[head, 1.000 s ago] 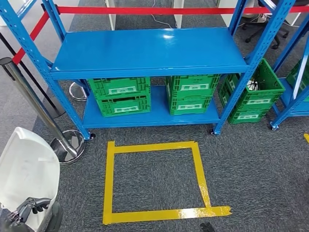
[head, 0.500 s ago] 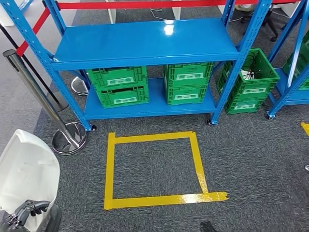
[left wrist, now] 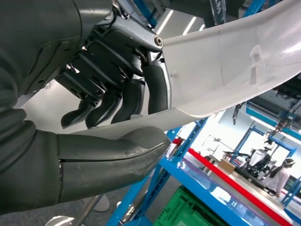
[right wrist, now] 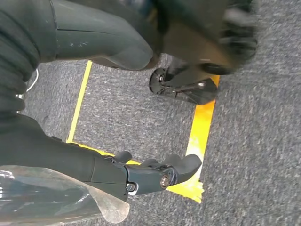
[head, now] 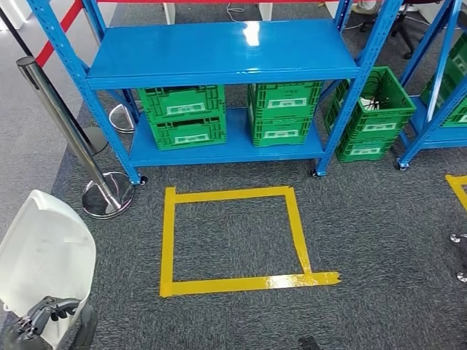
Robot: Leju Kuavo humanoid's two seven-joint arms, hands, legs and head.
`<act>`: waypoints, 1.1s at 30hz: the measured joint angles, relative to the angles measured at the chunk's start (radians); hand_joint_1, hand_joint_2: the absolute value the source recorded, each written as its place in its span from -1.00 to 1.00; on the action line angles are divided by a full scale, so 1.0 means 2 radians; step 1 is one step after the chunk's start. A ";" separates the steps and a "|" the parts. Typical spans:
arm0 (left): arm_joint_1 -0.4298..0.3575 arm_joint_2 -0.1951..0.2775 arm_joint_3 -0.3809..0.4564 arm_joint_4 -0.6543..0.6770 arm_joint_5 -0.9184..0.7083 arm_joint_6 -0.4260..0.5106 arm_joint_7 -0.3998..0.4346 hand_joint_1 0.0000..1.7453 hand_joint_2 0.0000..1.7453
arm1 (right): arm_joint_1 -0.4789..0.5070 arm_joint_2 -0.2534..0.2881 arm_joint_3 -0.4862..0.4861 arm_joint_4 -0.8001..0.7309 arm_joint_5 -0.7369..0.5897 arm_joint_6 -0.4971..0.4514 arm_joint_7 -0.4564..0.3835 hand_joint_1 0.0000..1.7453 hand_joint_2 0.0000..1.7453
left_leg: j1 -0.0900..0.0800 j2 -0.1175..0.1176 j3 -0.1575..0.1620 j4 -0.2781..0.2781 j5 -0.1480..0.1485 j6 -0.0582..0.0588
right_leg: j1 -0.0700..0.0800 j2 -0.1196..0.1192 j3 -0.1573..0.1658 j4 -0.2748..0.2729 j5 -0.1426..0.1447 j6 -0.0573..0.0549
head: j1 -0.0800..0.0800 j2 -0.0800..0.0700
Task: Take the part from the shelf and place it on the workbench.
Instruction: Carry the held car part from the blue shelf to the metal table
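Note:
A large white curved plastic part (head: 47,255) sits low at the left of the head view, gripped at its near edge by my left hand (head: 41,315). In the left wrist view the thumb and dark fingers of the left hand (left wrist: 113,103) clamp the thin edge of the part (left wrist: 227,70). My right hand (right wrist: 117,172) hangs over the grey carpet with its fingers apart and nothing in it. The blue shelf (head: 220,55) stands ahead, its top board bare.
Green crates (head: 184,117) (head: 284,113) sit on the shelf's lower board, and another crate (head: 374,117) stands beside it on the right. A yellow tape square (head: 168,240) marks the carpet. A chrome stanchion (head: 66,124) with a red belt (head: 58,36) stands left.
The whole picture has shifted: the shelf and tape square sit higher in the frame, so the camera has moved. The white part stays in my left hand.

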State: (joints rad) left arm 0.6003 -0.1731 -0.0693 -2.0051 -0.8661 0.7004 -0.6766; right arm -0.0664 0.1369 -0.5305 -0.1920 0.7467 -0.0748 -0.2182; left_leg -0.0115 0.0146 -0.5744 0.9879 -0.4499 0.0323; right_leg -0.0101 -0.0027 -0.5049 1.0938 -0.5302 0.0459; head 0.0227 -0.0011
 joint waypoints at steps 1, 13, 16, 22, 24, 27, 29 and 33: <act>-0.002 0.000 -0.002 0.000 -0.001 0.000 0.002 1.00 1.00 | 0.000 0.000 -0.001 0.000 0.000 0.000 0.003 -1.00 1.00 | -0.001 0.000 -0.004 0.005 0.002 -0.002 | 0.000 0.001 0.019 -0.030 -0.007 -0.001 | 0.000 0.000; -0.029 0.013 -0.024 0.006 0.012 0.000 0.013 1.00 1.00 | 0.005 -0.003 -0.019 0.000 -0.008 -0.007 0.011 -1.00 1.00 | 0.001 -0.004 -0.017 0.135 -0.071 -0.013 | 0.010 -0.003 -0.031 -0.039 0.019 -0.029 | -0.006 0.000; -0.038 0.017 -0.032 0.008 0.013 0.000 0.014 1.00 1.00 | 0.005 -0.002 -0.025 0.000 -0.010 -0.007 0.005 -1.00 1.00 | -0.010 -0.005 0.055 0.030 -0.053 0.013 | 0.017 -0.002 -0.046 -0.037 0.034 -0.030 | -0.005 0.000; -0.052 0.022 -0.048 0.015 0.011 0.000 0.020 1.00 1.00 | 0.006 -0.002 -0.031 0.000 -0.013 -0.007 0.001 -1.00 1.00 | -0.012 -0.007 0.058 -0.026 -0.024 0.018 | 0.012 -0.001 -0.062 -0.028 0.024 -0.017 | -0.005 0.000; -0.055 0.023 -0.054 0.018 0.009 0.000 0.022 1.00 1.00 | 0.007 -0.003 -0.034 0.000 -0.014 -0.007 0.001 -1.00 1.00 | -0.010 -0.010 0.041 -0.026 -0.011 0.017 | 0.009 0.001 -0.077 0.026 -0.029 -0.011 | -0.005 0.000; -0.059 0.025 -0.060 0.024 0.006 0.000 0.024 1.00 1.00 | 0.007 -0.005 -0.037 0.000 -0.015 -0.007 0.001 -1.00 1.00 | -0.006 -0.017 0.013 -0.024 0.010 0.010 | 0.004 0.001 -0.081 0.099 -0.035 -0.003 | -0.005 0.000; -0.063 0.027 -0.064 0.028 0.002 0.000 0.026 1.00 1.00 | 0.007 -0.007 -0.040 -0.001 -0.016 -0.007 0.003 -1.00 1.00 | -0.002 -0.023 -0.006 -0.018 0.021 0.004 | -0.001 0.007 -0.050 0.080 0.005 0.004 | -0.005 0.000; -0.076 0.029 -0.081 0.036 -0.009 0.000 0.035 1.00 1.00 | 0.009 -0.010 -0.045 -0.001 -0.017 -0.007 0.008 -1.00 1.00 | -0.002 -0.042 -0.036 0.008 0.036 -0.008 | -0.008 0.048 0.047 -0.053 -0.031 0.002 | -0.003 0.000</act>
State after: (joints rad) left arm 0.4488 -0.1149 -0.2305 -1.9339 -0.8846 0.6999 -0.6065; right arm -0.0489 0.1169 -0.6211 -0.1930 0.7127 -0.0878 -0.2023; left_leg -0.0154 -0.0697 -0.6467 1.0044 -0.3782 0.0171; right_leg -0.0269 0.0941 -0.4118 0.9873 -0.5912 0.0508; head 0.0161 -0.0011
